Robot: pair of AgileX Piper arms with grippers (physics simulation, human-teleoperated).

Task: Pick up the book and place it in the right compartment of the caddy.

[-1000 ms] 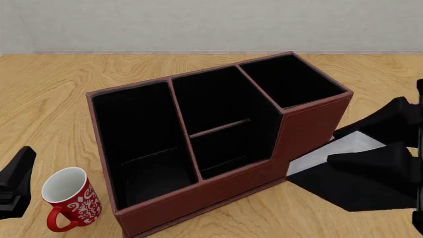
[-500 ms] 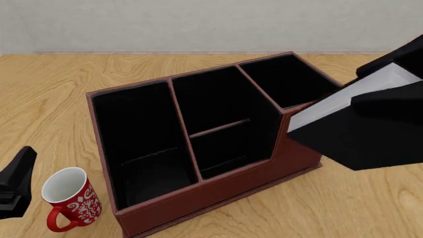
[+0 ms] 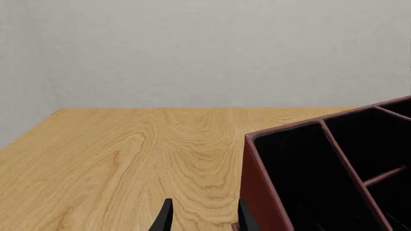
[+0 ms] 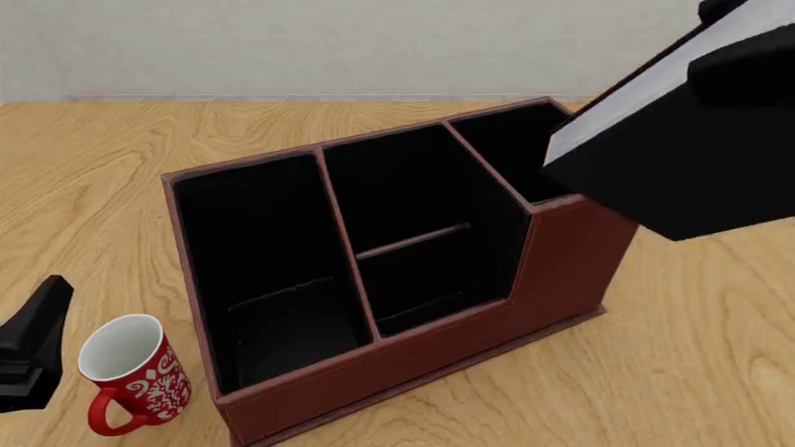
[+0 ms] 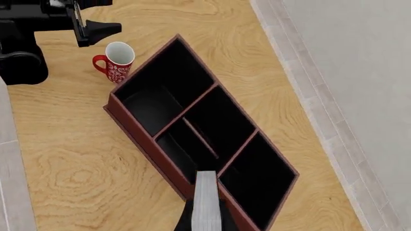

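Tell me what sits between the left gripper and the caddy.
The red mug stands between the left gripper and the caddy, seen in the front view.

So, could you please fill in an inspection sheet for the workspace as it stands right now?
Surface: wooden table, light grain, no marks seen.
Job's things: book held in the air, tilted, over the caddy's right end; right compartment holds nothing that shows.
Clutter: red patterned mug upright on the table by the caddy's left end, apart from it.
Claws: right claw shut on the book; left claw open, low beside the caddy's left end, holding nothing.
Cables: nothing seen.
Surroundings: plain pale wall behind the table.
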